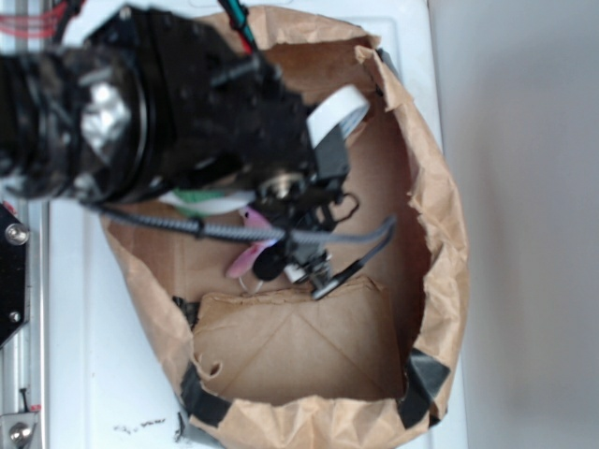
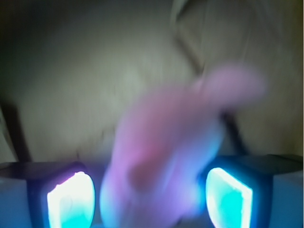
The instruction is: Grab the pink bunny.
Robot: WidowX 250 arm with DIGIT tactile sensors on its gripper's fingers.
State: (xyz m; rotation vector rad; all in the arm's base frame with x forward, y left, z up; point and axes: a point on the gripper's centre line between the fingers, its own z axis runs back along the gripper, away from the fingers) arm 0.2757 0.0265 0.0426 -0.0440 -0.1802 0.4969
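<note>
The pink bunny [image 1: 241,264] lies inside the brown paper bag [image 1: 440,215], mostly hidden under my black arm; only pink ear-like bits show. In the wrist view the pink bunny [image 2: 161,156] is a blurred mass very close to the camera, filling the space between the two glowing pads [image 2: 71,202], with one ear reaching up to the right. My gripper [image 1: 295,267] is down in the bag around it. My gripper [image 2: 149,199] is open, with a thin dark gap on each side of the toy.
The bag's crumpled walls ring the work area, with black tape [image 1: 426,383] at its lower corners. A green and white thing [image 1: 208,199] peeks out beneath the arm. A white flat cable loops up from my gripper. The bag rests on a white table [image 1: 103,374].
</note>
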